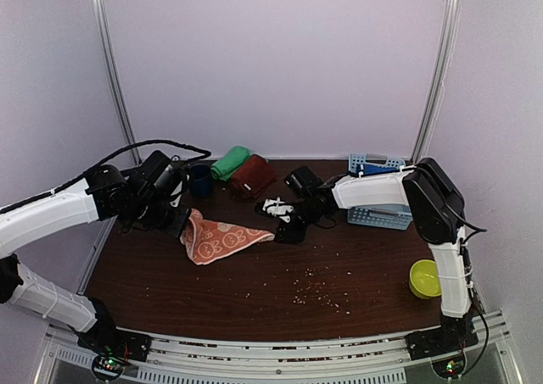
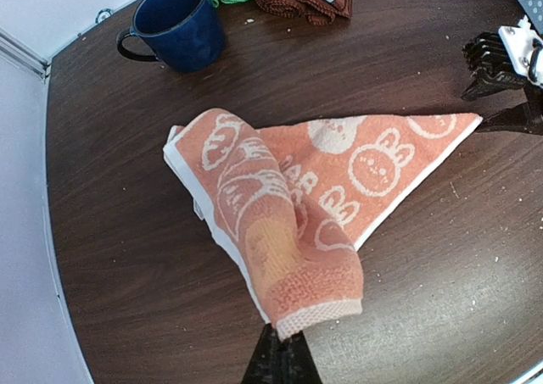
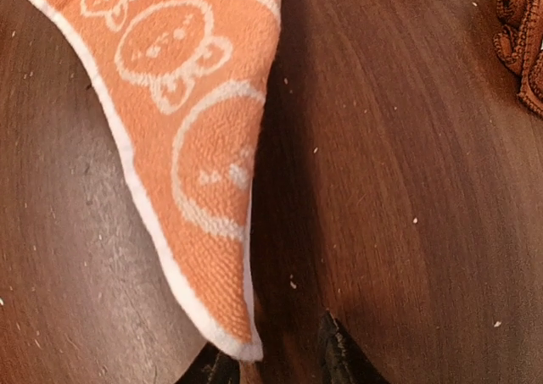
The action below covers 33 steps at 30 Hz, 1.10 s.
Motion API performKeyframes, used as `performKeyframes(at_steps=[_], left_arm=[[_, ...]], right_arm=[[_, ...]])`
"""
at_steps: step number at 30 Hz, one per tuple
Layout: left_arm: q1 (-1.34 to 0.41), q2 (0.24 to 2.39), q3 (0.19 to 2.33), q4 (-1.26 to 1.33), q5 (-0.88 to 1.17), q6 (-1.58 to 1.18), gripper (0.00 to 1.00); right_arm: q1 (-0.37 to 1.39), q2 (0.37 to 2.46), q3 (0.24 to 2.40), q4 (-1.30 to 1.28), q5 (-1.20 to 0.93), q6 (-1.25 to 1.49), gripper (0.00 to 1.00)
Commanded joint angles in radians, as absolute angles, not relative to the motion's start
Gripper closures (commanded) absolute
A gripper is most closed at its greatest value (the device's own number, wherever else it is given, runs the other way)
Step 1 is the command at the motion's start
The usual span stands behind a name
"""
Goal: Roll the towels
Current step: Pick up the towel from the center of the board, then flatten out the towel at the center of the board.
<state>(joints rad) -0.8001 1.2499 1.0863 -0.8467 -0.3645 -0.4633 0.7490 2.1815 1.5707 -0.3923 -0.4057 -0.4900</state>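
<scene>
- The orange towel lies on the table, left of its middle, between the two grippers.
- The left gripper has its jaws closed on one corner of that towel. The corner is lifted and curled back over the rest of the cloth, so a thick fold hangs from the fingers.
- The rest of the towel lies flat, bunny print up, and narrows to a point on the right.
- The right gripper is low at that point. Its jaws stand a narrow way apart, with bare wood showing between them. The towel's white-edged tip lies against the left finger; I cannot tell if it is pinned.
- The green towel sits rolled at the back of the table, with the maroon towel bunched up touching it on the right.
- The mug stands upright just left of those two, near the left arm's wrist.
- The basket is at the back right, behind the right arm.
- A yellow-green bowl sits near the right edge.
- Pale crumbs dot the wood in front.
</scene>
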Motion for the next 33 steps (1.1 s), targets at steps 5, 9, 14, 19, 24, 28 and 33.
performKeyframes(at_steps=[5, 9, 14, 19, 24, 28, 33], left_arm=[[-0.786, 1.235, 1.078, -0.830, -0.395, -0.467, 1.00], [-0.770, 1.235, 1.089, -0.832, -0.420, -0.462, 1.00], [-0.731, 1.189, 1.171, -0.860, -0.509, -0.446, 1.00], [-0.706, 1.157, 1.288, -0.866, -0.550, -0.376, 1.00], [-0.705, 1.172, 1.359, -0.893, -0.578, -0.345, 1.00], [-0.705, 1.159, 1.345, -0.894, -0.545, -0.360, 1.00], [-0.705, 1.096, 1.276, -0.853, -0.439, -0.349, 1.00]], right_arm=[[0.769, 2.191, 1.597, -0.387, -0.421, -0.478, 0.95], [0.766, 2.090, 1.539, -0.405, -0.395, -0.488, 1.00], [0.738, 1.872, 1.538, -0.533, -0.209, -0.551, 1.00], [0.714, 1.680, 1.598, -0.636, 0.006, -0.584, 1.00], [0.704, 1.538, 1.583, -0.673, 0.094, -0.596, 1.00], [0.695, 1.422, 1.437, -0.647, 0.138, -0.616, 1.00], [0.695, 1.287, 1.345, -0.675, 0.064, -0.625, 1.00]])
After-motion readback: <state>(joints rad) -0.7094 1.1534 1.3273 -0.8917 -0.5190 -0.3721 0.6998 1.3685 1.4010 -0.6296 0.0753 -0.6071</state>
